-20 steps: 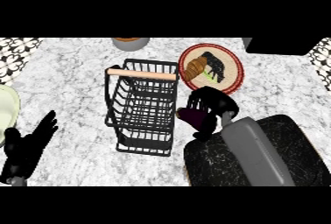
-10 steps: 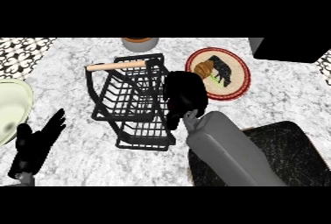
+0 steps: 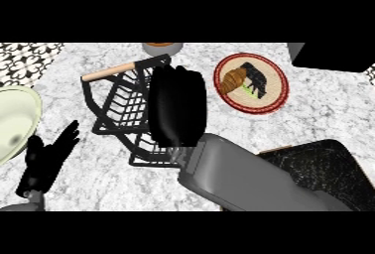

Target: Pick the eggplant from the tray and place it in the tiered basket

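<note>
Now moved from beside the tray (image 3: 281, 111) to directly above the basket (image 3: 117, 106): right robot hand (image 3: 177, 106), back upward, grip impossible to tell. Eggplant unseen, likely underneath. Release probably next. Left robot hand (image 3: 45, 158) resting spread.

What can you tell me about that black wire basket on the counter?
The tiered basket is made of thin black wire in an open grid, with a pale wooden handle at its far end. It stands on the marbled counter, left of a round plate. The robot's right hand is over it, hiding its right side.
</note>
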You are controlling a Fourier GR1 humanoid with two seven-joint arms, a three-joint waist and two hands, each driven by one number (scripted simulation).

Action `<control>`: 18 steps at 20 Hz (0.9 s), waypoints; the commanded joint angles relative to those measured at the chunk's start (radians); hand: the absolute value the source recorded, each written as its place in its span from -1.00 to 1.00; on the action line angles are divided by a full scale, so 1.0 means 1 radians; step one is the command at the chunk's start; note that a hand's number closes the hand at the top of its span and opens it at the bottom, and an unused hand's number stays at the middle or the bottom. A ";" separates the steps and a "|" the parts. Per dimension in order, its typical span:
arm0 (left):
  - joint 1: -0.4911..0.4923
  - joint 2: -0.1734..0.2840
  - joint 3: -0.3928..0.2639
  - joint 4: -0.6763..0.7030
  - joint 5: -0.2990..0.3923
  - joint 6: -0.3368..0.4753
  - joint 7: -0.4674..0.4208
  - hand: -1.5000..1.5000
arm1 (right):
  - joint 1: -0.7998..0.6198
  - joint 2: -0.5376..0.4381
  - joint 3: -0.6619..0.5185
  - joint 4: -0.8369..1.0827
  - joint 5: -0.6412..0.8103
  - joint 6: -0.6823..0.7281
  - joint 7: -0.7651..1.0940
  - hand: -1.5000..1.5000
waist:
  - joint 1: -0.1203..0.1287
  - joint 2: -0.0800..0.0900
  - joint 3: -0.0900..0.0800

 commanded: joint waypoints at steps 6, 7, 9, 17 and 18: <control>-0.040 -0.014 -0.009 0.013 -0.009 0.011 0.003 0.00 | -0.176 0.015 0.049 -0.015 0.072 -0.112 0.338 1.00 | 0.008 0.026 0.003; -0.039 0.009 0.006 0.022 -0.005 -0.001 -0.005 0.00 | -0.184 0.015 0.049 -0.001 0.075 -0.121 0.353 1.00 | 0.010 0.033 0.003; -0.041 0.016 0.008 0.020 0.002 -0.014 -0.013 0.00 | -0.211 0.015 0.061 0.021 0.083 -0.141 0.365 1.00 | 0.017 0.038 0.003; -0.059 0.003 0.007 0.018 0.003 -0.006 -0.015 0.00 | -0.313 0.015 0.036 0.167 0.094 -0.167 0.366 1.00 | 0.017 0.052 0.005; -0.053 -0.011 -0.006 0.009 -0.007 0.004 -0.025 0.00 | -0.311 0.015 0.030 0.172 0.097 -0.218 0.366 1.00 | 0.020 0.056 0.006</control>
